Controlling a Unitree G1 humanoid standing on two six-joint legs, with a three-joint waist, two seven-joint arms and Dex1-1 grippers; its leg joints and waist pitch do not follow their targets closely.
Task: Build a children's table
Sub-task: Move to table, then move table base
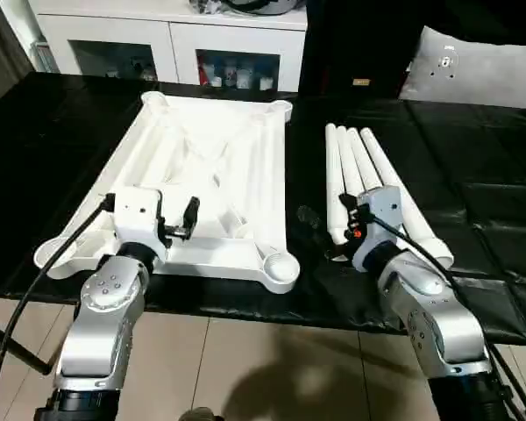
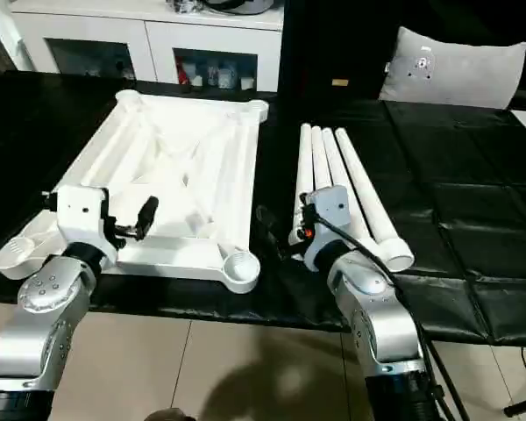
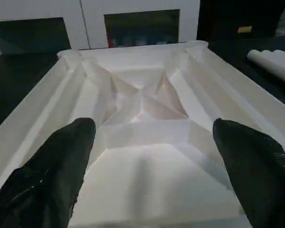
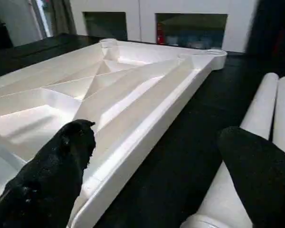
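1. Because no leg is fitted yet, the table top (image 1: 215, 189) lies ribbed side up on the black work surface (image 1: 473, 184), its corner sockets (image 1: 281, 266) facing up for me.
2. The four legs (image 1: 359, 180) lie side by side just right of it, within reach.
3. My left gripper (image 1: 180, 221) hovers over the top's near edge, spread wide, empty.
4. My right gripper (image 1: 320, 230) hangs between top and legs, also spread, grasping nothing.
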